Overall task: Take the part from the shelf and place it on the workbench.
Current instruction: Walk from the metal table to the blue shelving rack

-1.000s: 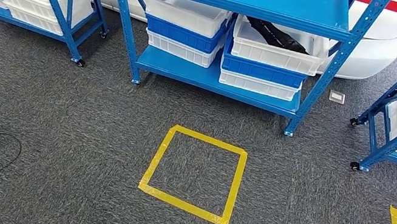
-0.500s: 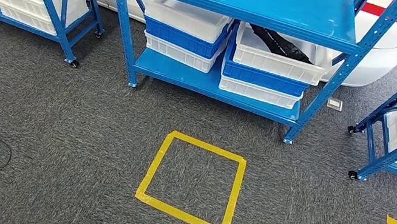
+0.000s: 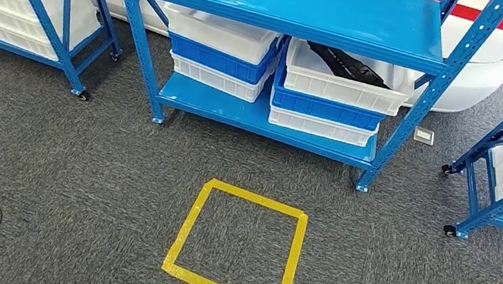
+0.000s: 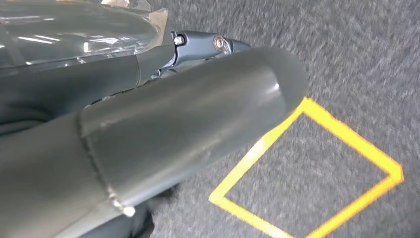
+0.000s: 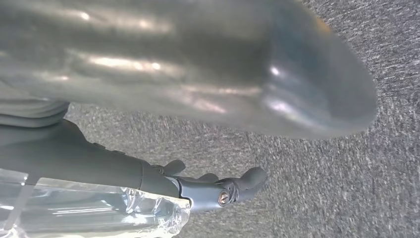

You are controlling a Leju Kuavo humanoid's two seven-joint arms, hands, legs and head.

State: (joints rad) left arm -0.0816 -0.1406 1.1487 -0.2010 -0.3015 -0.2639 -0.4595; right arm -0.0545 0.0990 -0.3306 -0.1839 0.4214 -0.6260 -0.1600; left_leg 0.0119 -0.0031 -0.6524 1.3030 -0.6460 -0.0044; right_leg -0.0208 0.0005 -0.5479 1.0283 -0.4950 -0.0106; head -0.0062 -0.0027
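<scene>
Beyond the yellow tape square [image 3: 236,247], a dark part [image 3: 345,65] lies in the blue shelf's [image 3: 289,2] top right white bin [image 3: 341,80]; my right hand is open, but I cannot tell my left hand's state.

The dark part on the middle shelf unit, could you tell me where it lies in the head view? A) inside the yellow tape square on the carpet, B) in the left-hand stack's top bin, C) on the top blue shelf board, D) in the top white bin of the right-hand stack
D: the dark part lies in the top white bin of the right-hand stack, under the blue shelf board.
</scene>
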